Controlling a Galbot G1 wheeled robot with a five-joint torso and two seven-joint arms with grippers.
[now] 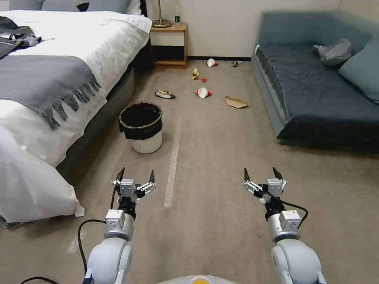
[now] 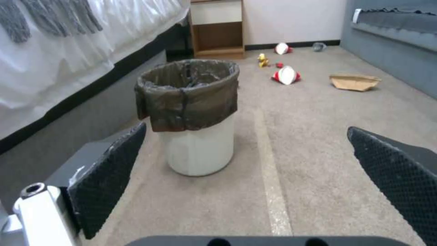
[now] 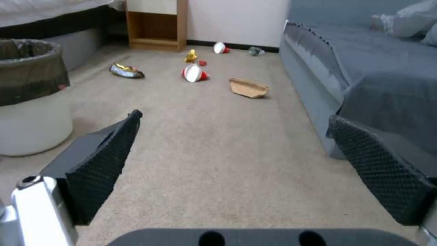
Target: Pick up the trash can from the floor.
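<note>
Inspector: Any readable text, labels or numbers from your station?

Operator: None I can read. The trash can [image 2: 199, 150] has a plain white wall with no marking I can make out. I see a small red patch on its black bag [image 3: 61, 87], too small to tell whether it carries print. The crumpled wrapper [image 3: 126, 70] on the floor [image 1: 221, 165] has printing I cannot read.
</note>
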